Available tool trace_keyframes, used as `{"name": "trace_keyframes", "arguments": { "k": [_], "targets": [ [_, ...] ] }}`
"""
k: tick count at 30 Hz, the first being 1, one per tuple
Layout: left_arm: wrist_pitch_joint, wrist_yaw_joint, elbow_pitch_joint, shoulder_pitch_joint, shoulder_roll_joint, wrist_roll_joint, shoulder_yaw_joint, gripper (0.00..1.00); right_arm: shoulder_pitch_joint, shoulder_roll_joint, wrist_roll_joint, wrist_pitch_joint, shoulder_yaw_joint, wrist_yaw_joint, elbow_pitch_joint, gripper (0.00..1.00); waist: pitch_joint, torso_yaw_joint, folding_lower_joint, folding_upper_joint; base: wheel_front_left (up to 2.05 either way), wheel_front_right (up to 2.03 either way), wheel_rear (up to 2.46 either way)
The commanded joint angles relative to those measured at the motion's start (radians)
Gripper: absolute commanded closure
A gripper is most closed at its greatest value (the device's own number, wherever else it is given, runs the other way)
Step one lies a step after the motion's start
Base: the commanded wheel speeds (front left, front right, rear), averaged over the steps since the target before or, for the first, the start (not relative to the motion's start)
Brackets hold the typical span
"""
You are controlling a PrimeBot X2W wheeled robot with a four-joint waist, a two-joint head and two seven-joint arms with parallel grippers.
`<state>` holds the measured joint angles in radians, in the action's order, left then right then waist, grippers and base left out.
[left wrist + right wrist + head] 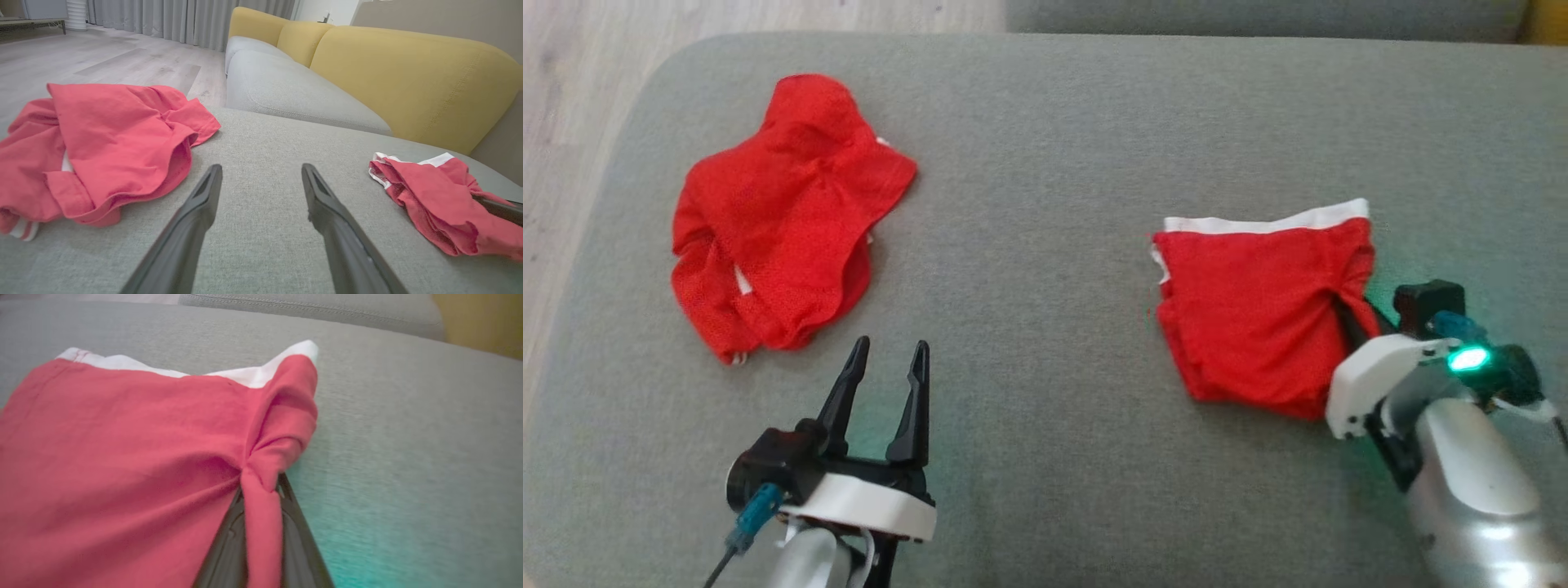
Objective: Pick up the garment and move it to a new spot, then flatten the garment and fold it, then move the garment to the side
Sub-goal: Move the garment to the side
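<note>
Grey sofa cushion (1045, 122) held two red cloths. The crumpled jersey (784, 212) lay far left, beyond the wide-spread left gripper (892, 345). The right gripper (263, 490) pinched a thin fold of the smaller white-edged cloth (1250, 318); lifting could move the wrong piece, or the fold might slip.

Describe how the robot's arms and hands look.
The left hand has two long tapering black fingers, a black base, white wrist collar, silver forearm and teal-plugged cable. The right hand has the same collar and forearm, plus a glowing green light.
</note>
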<state>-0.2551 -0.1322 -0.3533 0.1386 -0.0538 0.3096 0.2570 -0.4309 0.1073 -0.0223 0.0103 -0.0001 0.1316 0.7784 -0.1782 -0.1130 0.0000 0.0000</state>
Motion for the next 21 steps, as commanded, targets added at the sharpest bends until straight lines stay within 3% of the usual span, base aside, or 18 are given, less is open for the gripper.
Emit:
{"name": "trace_keyframes", "arguments": {
  "k": [1, 5, 9, 12, 17, 21],
  "targets": [
    [-0.007, 0.002, 0.025, 0.024, -0.006, 0.001, -0.038, 0.0, -0.022, 0.053, -0.015, 0.004, 0.038, -0.001, -0.017, 1.0, 0.015, 0.026, 0.0, 0.0, 0.0, 0.0, 0.0],
    [-0.007, 0.002, 0.03, 0.024, -0.008, -0.001, -0.042, 0.0, -0.036, 0.121, -0.017, -0.008, 0.07, -0.001, -0.022, 1.0, 0.02, 0.048, 0.0, 0.0, 0.0, 0.0, 0.0],
    [-0.007, 0.002, 0.04, 0.027, -0.007, -0.004, -0.044, 0.0, -0.048, 0.293, -0.01, -0.017, 0.064, -0.001, -0.01, 1.0, 0.01, 0.063, 0.0, 0.0, 0.0, 0.0, 0.0],
    [-0.007, 0.002, 0.049, 0.036, -0.009, -0.003, -0.039, 0.0, -0.059, 0.381, -0.019, -0.016, 0.015, -0.001, 0.011, 1.0, -0.014, 0.064, 0.0, 0.0, 0.0, 0.0, 0.0],
    [-0.007, 0.002, 0.053, 0.05, -0.021, 0.0, -0.034, 0.0, -0.093, 0.444, -0.033, -0.015, -0.087, -0.001, 0.049, 1.0, -0.055, 0.058, 0.0, 0.0, 0.0, 0.0, 0.0],
    [-0.007, 0.002, 0.057, 0.067, -0.031, 0.003, -0.028, 0.0, -0.13, 0.453, -0.029, -0.006, -0.165, -0.001, 0.067, 1.0, -0.088, 0.05, 0.0, 0.0, 0.0, 0.0, 0.0]
  ]
}}
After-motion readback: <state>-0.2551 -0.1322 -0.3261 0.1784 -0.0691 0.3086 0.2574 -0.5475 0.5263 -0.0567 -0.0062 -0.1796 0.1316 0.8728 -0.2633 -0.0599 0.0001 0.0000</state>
